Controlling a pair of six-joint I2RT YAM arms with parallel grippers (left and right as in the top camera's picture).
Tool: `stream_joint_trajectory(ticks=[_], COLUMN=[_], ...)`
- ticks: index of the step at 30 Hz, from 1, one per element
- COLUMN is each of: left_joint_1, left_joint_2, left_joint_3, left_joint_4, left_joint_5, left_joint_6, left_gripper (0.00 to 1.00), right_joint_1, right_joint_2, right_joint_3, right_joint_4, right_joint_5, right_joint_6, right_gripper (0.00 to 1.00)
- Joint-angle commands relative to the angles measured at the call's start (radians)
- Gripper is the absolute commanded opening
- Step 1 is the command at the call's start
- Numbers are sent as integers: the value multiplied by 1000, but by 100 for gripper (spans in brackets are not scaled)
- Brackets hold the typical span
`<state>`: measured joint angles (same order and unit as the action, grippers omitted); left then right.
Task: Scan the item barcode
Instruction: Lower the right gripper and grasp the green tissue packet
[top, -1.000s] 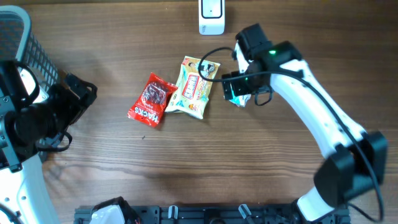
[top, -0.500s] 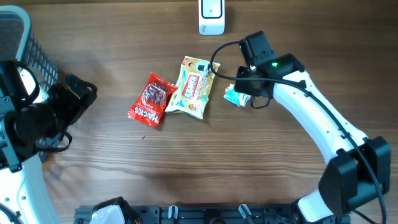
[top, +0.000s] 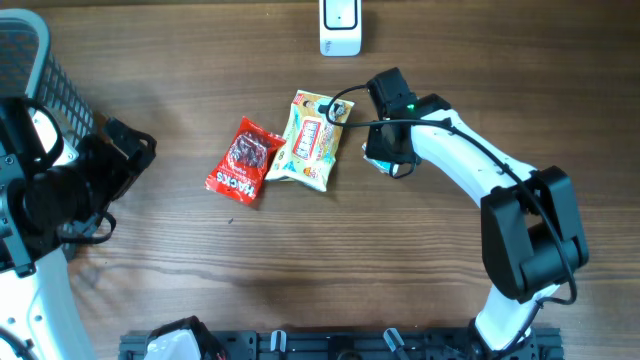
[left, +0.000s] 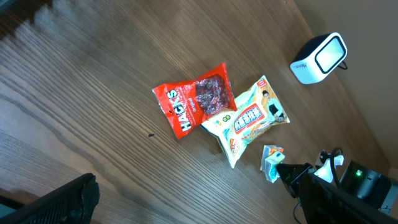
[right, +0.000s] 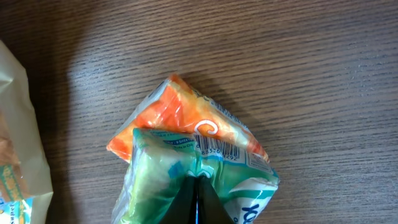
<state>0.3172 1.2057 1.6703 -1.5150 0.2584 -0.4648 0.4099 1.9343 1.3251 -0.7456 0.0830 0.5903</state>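
Right of the two larger packets, on the wood-grain table (top: 300, 260), my right gripper (right: 198, 190) is clenched on the small sachet (right: 186, 143). Its dark fingers are pinched together over a fold of the green film. I cannot tell whether the sachet rests on the wood or is just clear of it.

Step in hand, as I judge it: the grasp is made, and the carry to the scanner (top: 340, 26) is not yet begun. The scanner stands at the far edge, well apart from the sachet. The barcode (right: 219, 149) lies face-up just beyond the pinch. The next move therefore calls for a lift, a short carry, and a wrist turn that brings those bars before the scanner's window with the fingers off them.

Materials: the sachet is thin, glossy, crinkled film, half orange and half green-and-white, puffed into a soft wedge. I expect it to flex, which could crease the bars. The red packet (top: 243, 160) is shiny and crumpled. The pale yellow packet (top: 310, 140) is flatter, and it touches the red one at a corner. The scanner is smooth white plastic with rounded edges.

My left gripper (top: 125, 148) stands spread wide and empty beside the mesh basket (top: 40, 60).
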Motion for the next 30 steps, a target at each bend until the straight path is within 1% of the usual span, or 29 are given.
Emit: stream_joint_trajectory(ticks=[1, 7, 8, 10, 12, 14, 15, 16, 18, 19, 22, 23, 25, 27, 29, 30], left_joint_1=[6, 6, 6, 6, 6, 6, 6, 6, 6, 6, 6, 6, 6, 6, 6, 6], left_joint_2=[1, 1, 1, 1, 1, 1, 1, 1, 1, 1, 1, 1, 1, 1, 1, 1], left_joint_3=[3, 3, 3, 3, 3, 3, 3, 3, 3, 3, 3, 3, 3, 3, 3, 3], left_joint_4=[3, 3, 3, 3, 3, 3, 3, 3, 3, 3, 3, 3, 3, 3, 3, 3], left_joint_5=[-6, -6, -6, -6, -6, -6, -6, -6, -6, -6, -6, -6, -6, -6, -6, -6], left_joint_6=[16, 16, 16, 16, 16, 16, 16, 16, 16, 16, 16, 16, 16, 16, 16, 16], left_gripper=[100, 100, 100, 100, 100, 100, 100, 100, 100, 100, 100, 100, 100, 100, 100, 100], right_joint_1=[-5, -5, -5, -5, -4, -3, -2, 2, 18, 32, 121, 151, 211, 246, 270, 274], right_joint_2=[76, -71, -92, -138, -152, -150, -150, -150, -150, -150, -149, -145, -129, -117, -106, -95], right_joint_3=[-8, 173, 193, 204, 204, 196, 184, 156, 105, 80, 4, -10, -18, -33, -71, -96], right_joint_4=[-38, -236, -253, -270, -274, -279, -277, -270, -239, -224, -177, -166, -160, -151, -113, -94], right_joint_5=[63, 66, 66, 45, -55, -167, -203, -216, -175, -148, 23, 96, 216, 281, 326, 389], right_joint_6=[-40, -161, -186, -239, -334, -431, -463, -488, -487, -484, -441, -420, -375, -304, -266, -227], right_gripper=[4, 4, 6, 17, 21, 29, 35, 39, 40, 43, 88, 94, 96, 96, 96, 96])
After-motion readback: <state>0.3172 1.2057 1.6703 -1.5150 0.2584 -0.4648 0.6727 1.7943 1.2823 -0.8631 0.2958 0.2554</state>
